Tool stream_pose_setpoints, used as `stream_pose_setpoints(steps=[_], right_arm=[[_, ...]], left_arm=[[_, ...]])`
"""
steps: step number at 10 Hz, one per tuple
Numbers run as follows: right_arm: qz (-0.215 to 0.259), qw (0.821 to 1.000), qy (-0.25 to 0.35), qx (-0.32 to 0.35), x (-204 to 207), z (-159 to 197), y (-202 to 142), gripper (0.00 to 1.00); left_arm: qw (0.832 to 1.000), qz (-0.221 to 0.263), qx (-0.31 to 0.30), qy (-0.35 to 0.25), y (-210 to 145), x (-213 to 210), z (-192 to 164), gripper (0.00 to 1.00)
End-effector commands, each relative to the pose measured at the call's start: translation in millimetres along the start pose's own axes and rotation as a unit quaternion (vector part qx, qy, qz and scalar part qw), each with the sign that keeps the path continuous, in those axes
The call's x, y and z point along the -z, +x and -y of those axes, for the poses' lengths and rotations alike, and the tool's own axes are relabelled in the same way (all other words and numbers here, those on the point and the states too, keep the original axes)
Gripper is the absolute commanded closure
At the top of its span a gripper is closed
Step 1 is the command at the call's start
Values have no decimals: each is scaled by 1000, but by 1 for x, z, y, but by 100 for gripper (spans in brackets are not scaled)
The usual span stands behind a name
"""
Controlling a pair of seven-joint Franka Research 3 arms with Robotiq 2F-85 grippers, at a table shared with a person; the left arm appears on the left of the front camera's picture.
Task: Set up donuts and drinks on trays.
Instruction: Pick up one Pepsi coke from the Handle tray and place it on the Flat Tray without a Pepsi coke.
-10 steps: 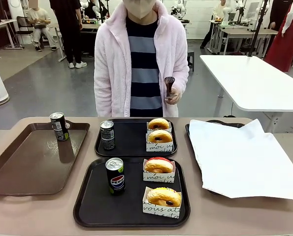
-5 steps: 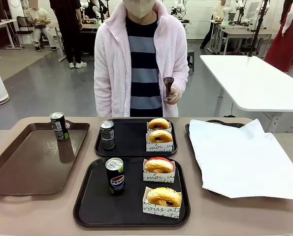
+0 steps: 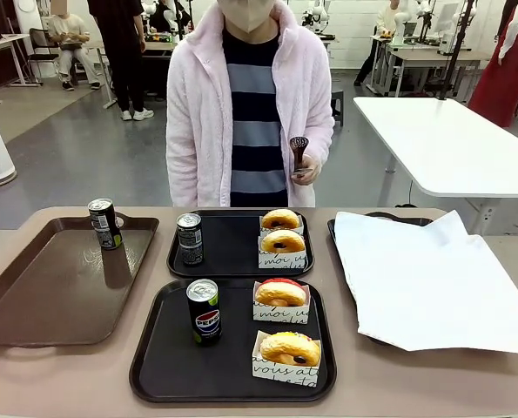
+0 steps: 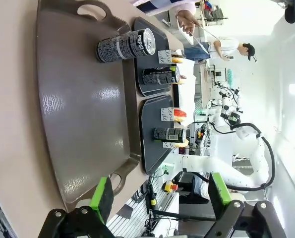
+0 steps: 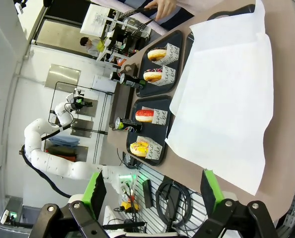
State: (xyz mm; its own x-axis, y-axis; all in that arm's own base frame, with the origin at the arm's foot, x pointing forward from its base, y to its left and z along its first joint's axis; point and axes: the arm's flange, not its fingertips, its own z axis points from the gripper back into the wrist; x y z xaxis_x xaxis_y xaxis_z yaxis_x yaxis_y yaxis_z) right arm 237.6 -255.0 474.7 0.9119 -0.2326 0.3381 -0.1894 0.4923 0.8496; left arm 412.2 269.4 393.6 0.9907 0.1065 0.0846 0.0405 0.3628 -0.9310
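Observation:
Two black trays lie mid-table. The near tray [image 3: 167, 357] holds a black Pepsi can [image 3: 204, 312], a red-iced donut [image 3: 280, 294] and a glazed donut [image 3: 290, 347], both in white sleeves. On the far tray [image 3: 232, 252] stand a grey-green can [image 3: 189, 239] and two sleeved donuts [image 3: 281, 219] [image 3: 283, 241]. My left gripper [image 4: 160, 196] hangs open off to the side of the brown tray's near end, holding nothing. My right gripper [image 5: 152, 193] is open off the table's near right side.
A large brown tray [image 3: 50, 287] at the left carries another grey-green can [image 3: 104, 224]. A white paper sheet [image 3: 433, 279] covers a dark tray at the right. The person stands at the far edge holding tongs [image 3: 299, 150].

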Motion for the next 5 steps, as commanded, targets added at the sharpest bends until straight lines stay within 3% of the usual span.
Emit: stream_pose_setpoints(steps=[1,5], right_arm=[[8,1000,12,-9,0,0,2,0],[8,1000,12,-9,0,0,2,0]], left_arm=[[1000,-1,3,2,-2,1,0,0],[1000,-1,3,2,-2,1,0,0]])
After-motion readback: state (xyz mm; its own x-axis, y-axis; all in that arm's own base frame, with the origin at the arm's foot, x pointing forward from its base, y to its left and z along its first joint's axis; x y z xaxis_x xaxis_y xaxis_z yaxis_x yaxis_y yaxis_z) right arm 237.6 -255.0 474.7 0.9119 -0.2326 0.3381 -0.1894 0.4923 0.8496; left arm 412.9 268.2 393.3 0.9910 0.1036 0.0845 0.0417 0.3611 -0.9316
